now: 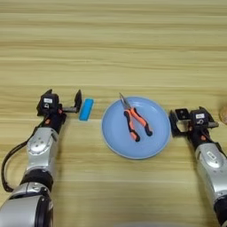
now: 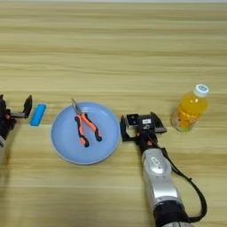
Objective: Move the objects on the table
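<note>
Looked down on a wide plank table [image 1: 133, 40] with a round blue plate [image 1: 153, 148] near the middle. Had the orange-and-black needle-nose pliers [image 1: 134, 120] lying flat inside the plate, tip toward the far left, handles toward the near right, nothing gripping them. Couldn't spot any tiny grey block anywhere. Found a small blue bar [image 1: 86, 109] flat on the wood just left of the plate, not touching it.

Left gripper [image 1: 63, 102] sat low on the table right beside that blue bar, fingers spread apart, one finger close to the bar, hard to say if touching. Right gripper [image 2: 138, 126] parked just off the plate's right rim, fingers also apart and wrapped around nothing.

Also an orange drink bottle [image 2: 190, 109] with a white cap, standing upright, well off to the right of the right gripper, only seen whole in the right eye view
</note>
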Tool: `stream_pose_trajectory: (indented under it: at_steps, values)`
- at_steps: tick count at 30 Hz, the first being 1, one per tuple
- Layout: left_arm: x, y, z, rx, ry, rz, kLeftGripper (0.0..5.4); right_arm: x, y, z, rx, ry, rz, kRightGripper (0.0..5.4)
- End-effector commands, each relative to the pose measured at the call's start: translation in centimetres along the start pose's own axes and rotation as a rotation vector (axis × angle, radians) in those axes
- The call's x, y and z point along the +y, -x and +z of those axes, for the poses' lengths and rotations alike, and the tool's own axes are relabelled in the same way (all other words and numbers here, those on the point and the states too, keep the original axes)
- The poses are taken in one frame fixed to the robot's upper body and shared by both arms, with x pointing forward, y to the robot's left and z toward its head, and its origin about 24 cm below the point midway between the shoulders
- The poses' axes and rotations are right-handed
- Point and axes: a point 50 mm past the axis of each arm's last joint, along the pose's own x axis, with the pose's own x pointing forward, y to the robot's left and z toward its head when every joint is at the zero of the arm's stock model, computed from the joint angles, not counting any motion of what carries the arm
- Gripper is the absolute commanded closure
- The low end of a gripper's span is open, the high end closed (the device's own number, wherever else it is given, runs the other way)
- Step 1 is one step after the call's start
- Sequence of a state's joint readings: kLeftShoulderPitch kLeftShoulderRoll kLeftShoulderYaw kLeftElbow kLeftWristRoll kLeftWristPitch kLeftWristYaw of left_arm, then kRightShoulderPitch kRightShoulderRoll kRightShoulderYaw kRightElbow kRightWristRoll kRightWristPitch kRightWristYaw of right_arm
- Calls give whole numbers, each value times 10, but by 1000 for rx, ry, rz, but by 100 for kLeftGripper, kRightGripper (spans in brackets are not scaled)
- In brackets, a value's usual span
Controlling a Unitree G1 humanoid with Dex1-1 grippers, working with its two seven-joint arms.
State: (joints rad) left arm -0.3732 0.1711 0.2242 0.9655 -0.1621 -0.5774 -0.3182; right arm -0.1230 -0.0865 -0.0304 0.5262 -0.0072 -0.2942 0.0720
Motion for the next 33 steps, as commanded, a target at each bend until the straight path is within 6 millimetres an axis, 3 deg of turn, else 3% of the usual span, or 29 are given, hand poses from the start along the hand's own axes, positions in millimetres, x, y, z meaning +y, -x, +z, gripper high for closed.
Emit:
stream_pose_trajectory:
  at_steps: [1,18,33]
  values:
    - [0,-2,3,-10,-11,-5,0,1,-4,2,-6,-15,7,67]
    - [1,-1,2,-10,-11,-2,0,6,-3,4,-19,-24,24,289]
    - [1,0,1,-8,-10,0,0,5,4,30,-124,-10,9,294]
